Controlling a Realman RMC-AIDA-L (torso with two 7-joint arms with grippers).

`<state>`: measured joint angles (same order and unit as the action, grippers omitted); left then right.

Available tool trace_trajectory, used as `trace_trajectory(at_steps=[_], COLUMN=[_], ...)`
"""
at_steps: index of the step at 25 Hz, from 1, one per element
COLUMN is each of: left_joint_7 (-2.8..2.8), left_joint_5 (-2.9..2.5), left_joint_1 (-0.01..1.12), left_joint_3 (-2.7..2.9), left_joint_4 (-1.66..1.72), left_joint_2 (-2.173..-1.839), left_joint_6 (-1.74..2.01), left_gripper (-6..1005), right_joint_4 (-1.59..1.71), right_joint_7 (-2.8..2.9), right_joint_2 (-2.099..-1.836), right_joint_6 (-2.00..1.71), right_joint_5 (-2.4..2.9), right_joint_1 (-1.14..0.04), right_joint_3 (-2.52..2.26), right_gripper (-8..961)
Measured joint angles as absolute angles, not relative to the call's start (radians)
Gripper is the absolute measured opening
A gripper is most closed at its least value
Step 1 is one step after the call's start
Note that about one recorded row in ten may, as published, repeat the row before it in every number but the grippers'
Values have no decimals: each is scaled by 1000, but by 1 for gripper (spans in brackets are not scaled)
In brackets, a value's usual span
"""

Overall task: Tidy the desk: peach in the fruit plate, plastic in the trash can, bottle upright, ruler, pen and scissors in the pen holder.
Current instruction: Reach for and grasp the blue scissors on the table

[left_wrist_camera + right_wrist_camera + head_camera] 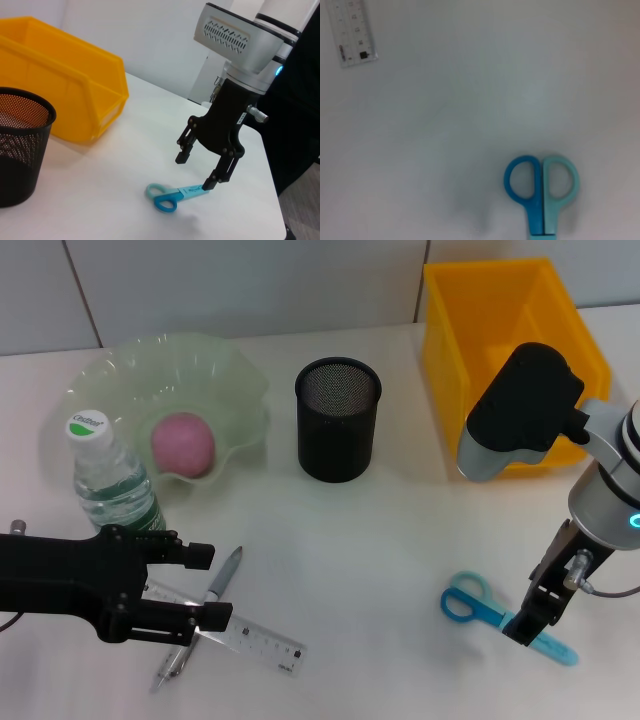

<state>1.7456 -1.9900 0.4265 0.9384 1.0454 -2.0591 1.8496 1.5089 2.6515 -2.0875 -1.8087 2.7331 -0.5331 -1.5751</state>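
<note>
The blue scissors (480, 608) lie flat at the front right, handles toward the middle. My right gripper (528, 625) hangs open just over their blades (192, 191), one fingertip (212, 183) almost on them. At the front left, the clear ruler (255, 637) and grey pen (213, 592) lie crossed, and my left gripper (205, 587) stands open over them. The pink peach (183, 445) rests in the green fruit plate (235, 370). Beside the plate the bottle (108, 478) stands upright. The black mesh pen holder (338, 420) is mid-table. Some plastic shows.
A yellow bin (455, 350) stands at the back right, behind my right arm. The pen holder (20, 145) and bin (65, 95) also show in the left wrist view. The table's right edge (272, 185) runs close to the scissors.
</note>
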Motion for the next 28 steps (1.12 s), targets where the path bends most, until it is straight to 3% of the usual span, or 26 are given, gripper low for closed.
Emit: trace_trajectory(at_steps=[28], left_joint_7=[1743], left_joint_5=[-1992], left_joint_1=[427], left_joint_3=[939], left_joint_4=[1041], left_joint_2=[-2059], left_joint_6=[1851], left_gripper=[793], right_joint_4=[1475], right_joint_7=[2707], right_joint_2=[-2092], right_joint_6=[-1694], right_joint_5=[2716], right_joint_1=[-480], right_joint_3=[-1673], right_gripper=[697])
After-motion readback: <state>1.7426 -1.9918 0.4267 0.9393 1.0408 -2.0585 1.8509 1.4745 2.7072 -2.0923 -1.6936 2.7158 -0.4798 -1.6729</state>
